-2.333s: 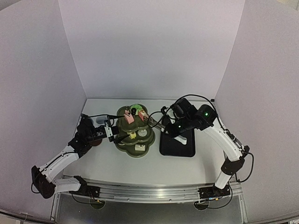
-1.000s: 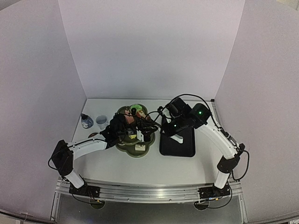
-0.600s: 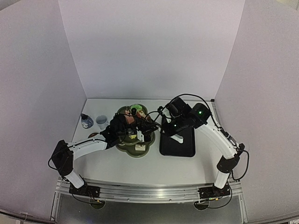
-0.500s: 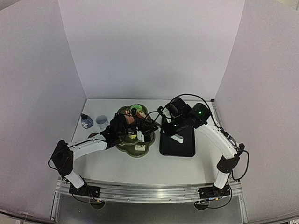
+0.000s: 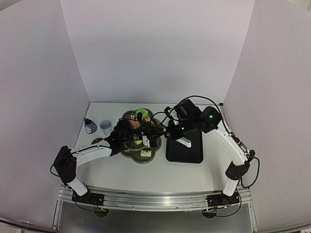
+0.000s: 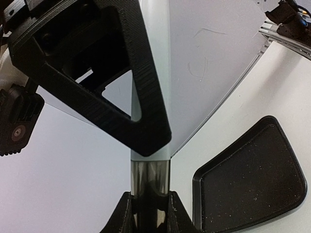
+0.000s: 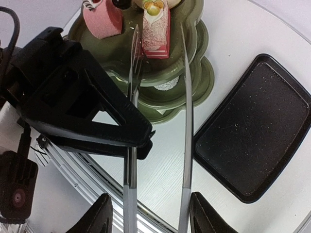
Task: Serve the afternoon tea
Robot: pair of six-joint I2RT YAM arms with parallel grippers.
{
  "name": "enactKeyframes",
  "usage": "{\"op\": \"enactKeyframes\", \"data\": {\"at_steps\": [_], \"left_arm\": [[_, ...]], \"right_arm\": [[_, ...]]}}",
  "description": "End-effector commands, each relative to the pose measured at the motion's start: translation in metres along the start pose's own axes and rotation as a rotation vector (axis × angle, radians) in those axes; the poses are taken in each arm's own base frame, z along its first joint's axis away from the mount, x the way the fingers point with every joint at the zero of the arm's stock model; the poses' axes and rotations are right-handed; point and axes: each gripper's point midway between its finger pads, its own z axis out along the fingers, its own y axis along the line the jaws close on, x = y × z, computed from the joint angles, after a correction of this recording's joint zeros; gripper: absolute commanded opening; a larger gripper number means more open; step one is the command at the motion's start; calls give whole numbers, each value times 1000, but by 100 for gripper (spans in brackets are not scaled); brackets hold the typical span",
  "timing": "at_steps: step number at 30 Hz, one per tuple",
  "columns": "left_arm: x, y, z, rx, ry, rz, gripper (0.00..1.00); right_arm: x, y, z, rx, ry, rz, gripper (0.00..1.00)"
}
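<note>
The stand (image 5: 141,156) sits on the counter (image 5: 112,170) left of centre, with the black tray (image 5: 185,151) just beside it on the right. Cakes are already on its tiers. In the right wrist view a pink-and-white slice (image 7: 156,29) and a rounder pink cake (image 7: 102,19) sit on an upper tier.

The tongs (image 7: 187,121) hang over that slice with one blade on each side of it. The blades are spread and do not look to be pinching it, so the slice is probably resting on the tier on its own. The right tool (image 7: 151,214) holds the tongs by their handle end, loosely enough for the blades to splay.

The left tool (image 6: 149,213) is clamped on the metal part of the tongs, just below their pale handle.

The left arm lies low and stretched across the counter to the stand's left side. The right arm arches high, with its elbow out to the right and its wrist bent down over the stand.

A pale cup and a blue pot or bottle stand at the far left, well apart from the stand and not yet served.
</note>
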Motion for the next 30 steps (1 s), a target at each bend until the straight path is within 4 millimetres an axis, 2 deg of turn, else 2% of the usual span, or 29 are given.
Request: {"op": "enactKeyframes", "data": {"at_steps": [1,4,9,14,19,26,30], "left_arm": [[-26,29,-7,-97,-69,27,0],[-31,33,-10,-106,-79,18,0],[-35,35,-12,-114,-90,46,0],[-39,38,-13,-131,-102,144,0],[-38,21,-15,-102,-114,285,0],[-32,8,-15,-73,-103,354,0],[-32,8,-16,-72,-98,363,0]], "right_arm": [[63,-17,-26,83,245,18,55],[57,-15,-31,74,213,17,61],[55,-13,-35,64,195,20,61],[60,-15,-42,68,187,45,61],[61,-24,-44,113,161,85,57],[69,-28,-27,129,189,122,51],[69,-24,-14,103,197,128,50]]}}
